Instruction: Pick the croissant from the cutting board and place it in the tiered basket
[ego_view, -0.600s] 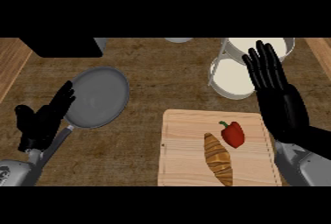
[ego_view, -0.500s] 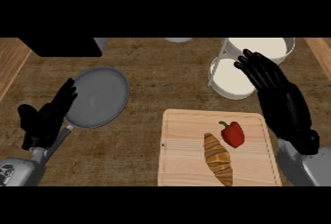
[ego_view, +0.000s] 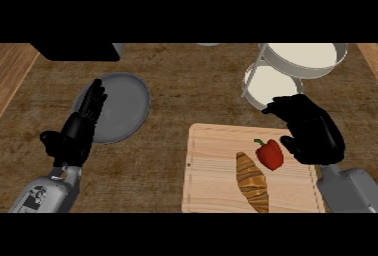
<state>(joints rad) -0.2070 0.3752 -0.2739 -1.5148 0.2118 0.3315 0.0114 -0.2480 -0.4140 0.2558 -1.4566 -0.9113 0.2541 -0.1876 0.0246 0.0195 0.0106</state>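
A golden-brown croissant lies lengthwise on the light wooden cutting board at lower right. A red bell pepper sits just right of its upper end. My right hand hovers over the board's upper right corner, fingers curled downward, holding nothing, right of the pepper. The white tiered basket stands behind it, lower tier partly hidden by that hand. My left hand rests open at the left, fingers up, over the edge of a grey frying pan.
A grey round frying pan lies left of centre on the dark counter. A black appliance stands at the back left. A lighter wooden strip runs along the far left edge.
My right hand has pulled back toward the board and its fingers have curled from straight to bent. The left hand has shifted a little to the right.
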